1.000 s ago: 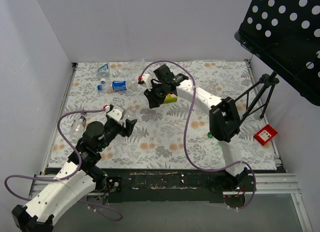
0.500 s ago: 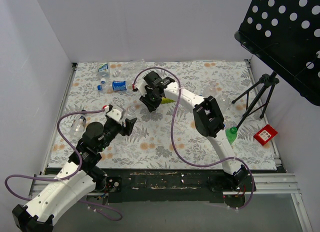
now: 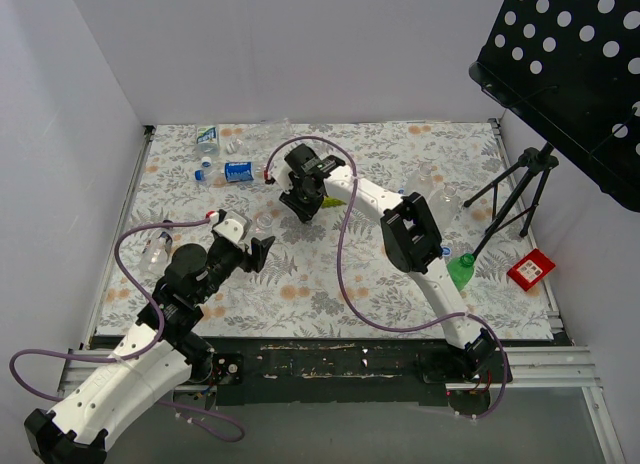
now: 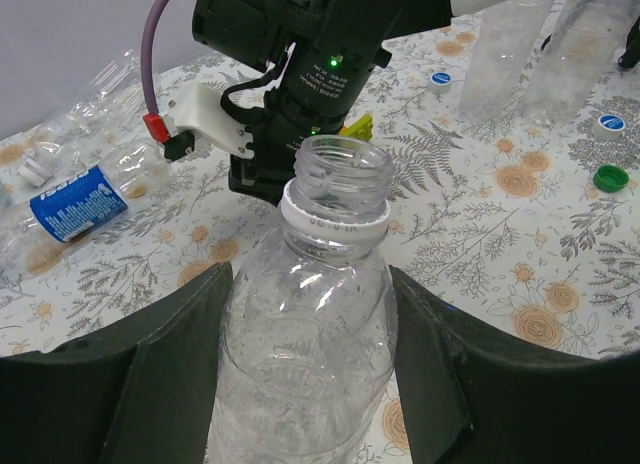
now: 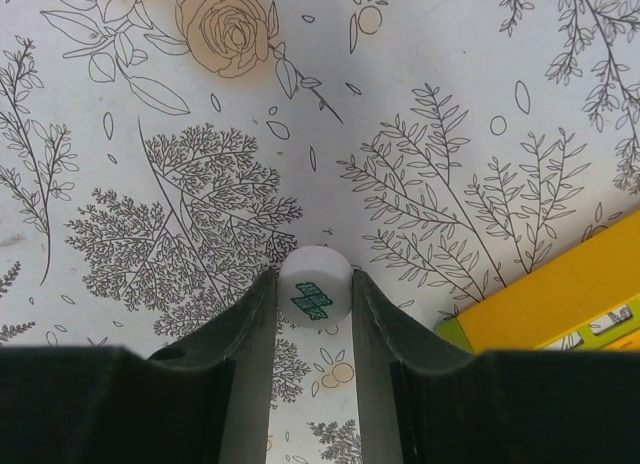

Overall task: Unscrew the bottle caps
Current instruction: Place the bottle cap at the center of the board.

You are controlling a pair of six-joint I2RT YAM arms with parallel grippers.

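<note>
My left gripper (image 4: pixel 310 284) is shut on a clear bottle (image 4: pixel 315 334), held upright. Its neck (image 4: pixel 335 179) is open, with a white ring and no cap. In the top view this gripper (image 3: pixel 256 248) is at the left middle of the table. My right gripper (image 5: pixel 313 284) is shut on a white bottle cap (image 5: pixel 315 296) with green print, just above the cloth. In the top view it (image 3: pixel 303 206) hangs a little beyond the held bottle (image 3: pixel 263 224). A yellowish object (image 5: pixel 560 304) lies right of it.
A blue-labelled bottle (image 3: pixel 238 171) and other clear bottles (image 3: pixel 207 136) lie at the far left. Clear bottles (image 3: pixel 440 199) and a green bottle (image 3: pixel 462 269) are at the right. Loose caps (image 4: pixel 610 123), one green (image 4: pixel 610 176), lie on the cloth. A tripod (image 3: pixel 515 199) stands at the right edge.
My right gripper has moved left and down towards the cloth, and its arm has swung left. My left arm and its bottle have not moved.
</note>
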